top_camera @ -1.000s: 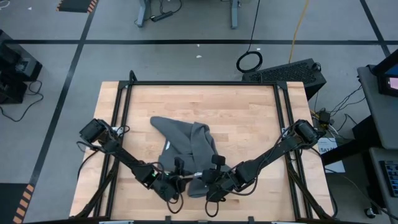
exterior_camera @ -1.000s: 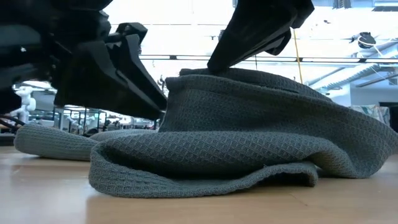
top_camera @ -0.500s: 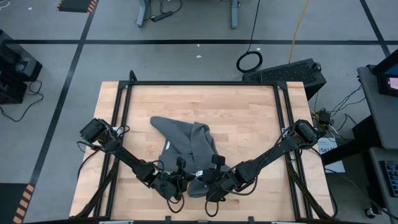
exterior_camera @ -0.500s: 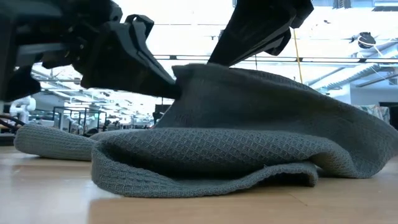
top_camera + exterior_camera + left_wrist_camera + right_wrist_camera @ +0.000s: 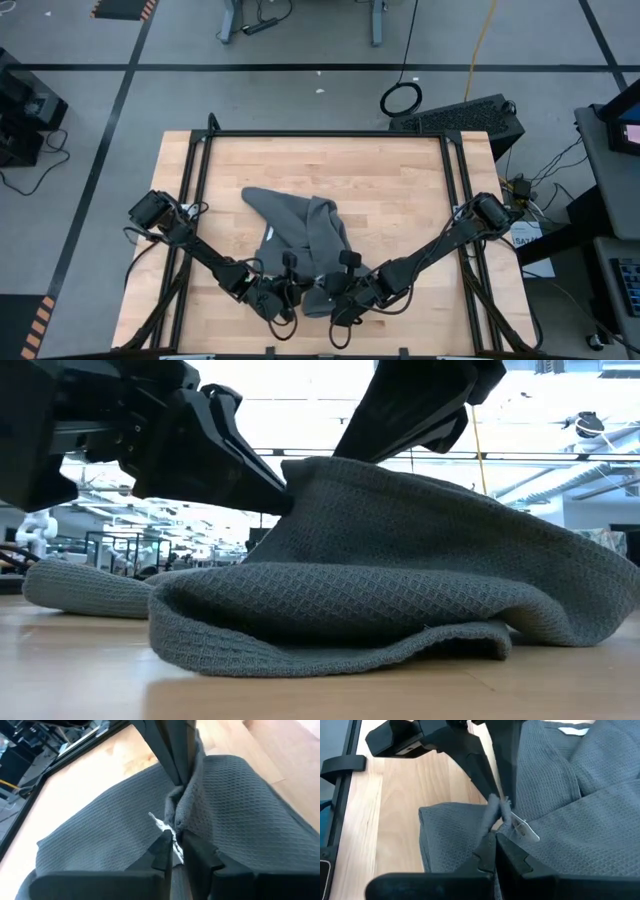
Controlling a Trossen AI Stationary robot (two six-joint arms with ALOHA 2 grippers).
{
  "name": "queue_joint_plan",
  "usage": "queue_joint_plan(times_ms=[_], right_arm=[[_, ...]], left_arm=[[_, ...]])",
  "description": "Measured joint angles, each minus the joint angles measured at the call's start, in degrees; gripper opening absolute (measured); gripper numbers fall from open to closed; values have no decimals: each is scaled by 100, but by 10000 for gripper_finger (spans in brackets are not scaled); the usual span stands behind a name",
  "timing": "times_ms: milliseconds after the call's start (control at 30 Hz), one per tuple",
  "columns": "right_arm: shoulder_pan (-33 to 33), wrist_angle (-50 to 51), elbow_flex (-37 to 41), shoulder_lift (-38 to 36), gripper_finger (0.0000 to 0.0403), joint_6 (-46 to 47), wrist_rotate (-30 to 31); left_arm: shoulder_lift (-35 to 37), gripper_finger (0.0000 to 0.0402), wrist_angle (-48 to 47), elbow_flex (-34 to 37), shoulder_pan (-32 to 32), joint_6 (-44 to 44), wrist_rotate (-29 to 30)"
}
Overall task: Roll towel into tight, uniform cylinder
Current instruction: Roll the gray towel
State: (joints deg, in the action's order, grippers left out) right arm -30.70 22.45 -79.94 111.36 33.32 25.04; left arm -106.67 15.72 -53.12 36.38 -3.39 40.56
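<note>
Towel [image 5: 300, 232] lies crumpled on counter [image 5: 400, 190]; left end effector [image 5: 174, 851] and right end effector [image 5: 496, 847] both pinch its raised fold. We judge it soft, limp; grip edges.

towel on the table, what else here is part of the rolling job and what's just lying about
Part of the job:
- towel, bunched, not yet a roll
- left gripper, pinching the towel's edge
- right gripper, pinching the same edge

Lying about:
- cable loop on the floor
- black case beyond the table
</note>
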Motion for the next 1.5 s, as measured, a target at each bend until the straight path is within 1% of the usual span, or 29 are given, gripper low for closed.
queue_joint_plan(times_ms=[133,267,500,833,933,1067,1167,1233,1400,1500], right_arm=[[1,3,0,17,0,-34,11],[1,0,0,17,0,-57,32],[0,-41,0,17,0,-120,35],[0,-43,0,17,0,-122,35],[0,-72,0,17,0,-125,35],[2,-83,0,17,0,-144,32],[0,-83,0,19,0,-144,28],[0,-83,0,19,0,-144,26],[1,-80,0,19,0,-144,21],[0,-72,0,19,0,-142,11]], left_arm=[[0,77,-3,0,0,39,9],[2,92,-32,0,0,149,17],[2,93,-19,0,0,159,188],[2,97,26,0,50,169,115],[2,115,57,0,50,299,46],[2,147,55,0,50,306,126],[2,160,59,0,50,308,178],[2,162,75,0,50,308,184],[2,162,78,0,33,418,-65],[2,162,119,0,33,461,-116]])
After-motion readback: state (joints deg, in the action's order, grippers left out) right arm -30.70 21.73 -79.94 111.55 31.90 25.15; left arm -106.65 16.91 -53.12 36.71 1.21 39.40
